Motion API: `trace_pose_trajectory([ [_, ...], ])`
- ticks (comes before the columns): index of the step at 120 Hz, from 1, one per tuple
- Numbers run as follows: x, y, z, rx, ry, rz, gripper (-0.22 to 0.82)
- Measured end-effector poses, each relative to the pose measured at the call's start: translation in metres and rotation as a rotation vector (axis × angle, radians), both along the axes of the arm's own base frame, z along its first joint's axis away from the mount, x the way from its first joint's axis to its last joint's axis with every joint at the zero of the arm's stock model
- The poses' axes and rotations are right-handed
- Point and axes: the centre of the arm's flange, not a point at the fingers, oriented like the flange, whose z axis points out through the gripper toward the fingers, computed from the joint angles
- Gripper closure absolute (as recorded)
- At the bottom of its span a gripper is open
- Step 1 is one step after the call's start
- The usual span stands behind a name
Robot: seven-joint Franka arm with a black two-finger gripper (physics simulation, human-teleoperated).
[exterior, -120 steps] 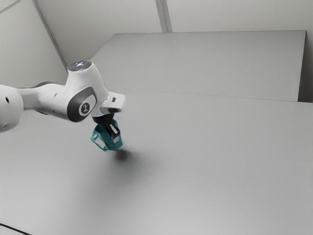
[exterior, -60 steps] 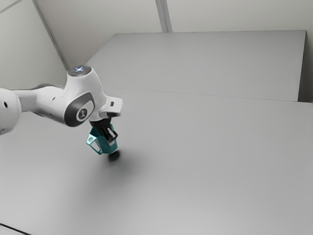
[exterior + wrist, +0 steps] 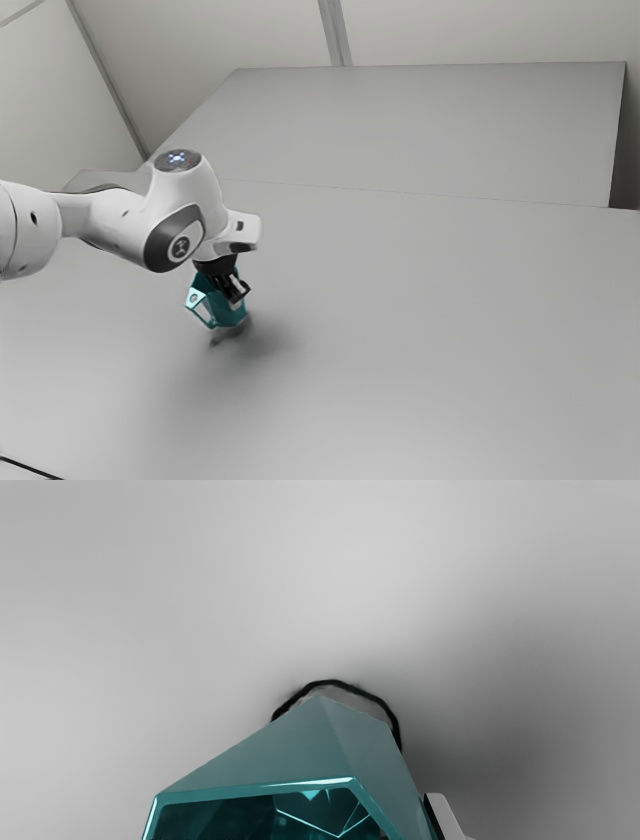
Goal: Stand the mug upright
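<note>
One teal mug [image 3: 228, 314] is in the grip of the fingers [image 3: 236, 290], low over the near part of the desk [image 3: 420, 350], toward the exterior view's left. The black fingers are closed on it, and they reach down along its upper part. A frame-like, angular part of the mug, with an opening through it, faces the exterior view's left.

In the wrist view the mug's open mouth faces back toward the camera, its rim bright along the edges and its inside dark and faceted. The sides narrow toward the end by the desk. One of the fingers [image 3: 444, 814] lies right against the outer side. A thin black curve [image 3: 332, 682] runs around the narrow end. I cannot tell whether that end touches the desk.

A soft shadow [image 3: 258, 342] spreads on the desk below and beside the mug. The white arm [image 3: 190, 205], with dark grey trim, comes in from the exterior view's left and bends down to the mug. Beyond the desk's long straight edge is another flat grey surface [image 3: 420, 130], with pale walls [image 3: 240, 40] behind it. A short black line [image 3: 30, 468] crosses the near corner at the exterior view's left.
</note>
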Motion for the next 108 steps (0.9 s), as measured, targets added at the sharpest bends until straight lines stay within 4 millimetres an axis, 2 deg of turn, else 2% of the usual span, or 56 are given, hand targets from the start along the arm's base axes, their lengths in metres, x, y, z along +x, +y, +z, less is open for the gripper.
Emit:
trace_pose_trajectory([
  [44, 0.007, 0.0, -0.008, 0.0, -0.009, 0.02, 0.77],
  [85, 0.009, -0.001, -0.003, -0.009, -0.017, 0.021, 0.62],
  [108, 0.012, -0.002, 0.002, -0.011, -0.026, 0.017, 0.47],
])
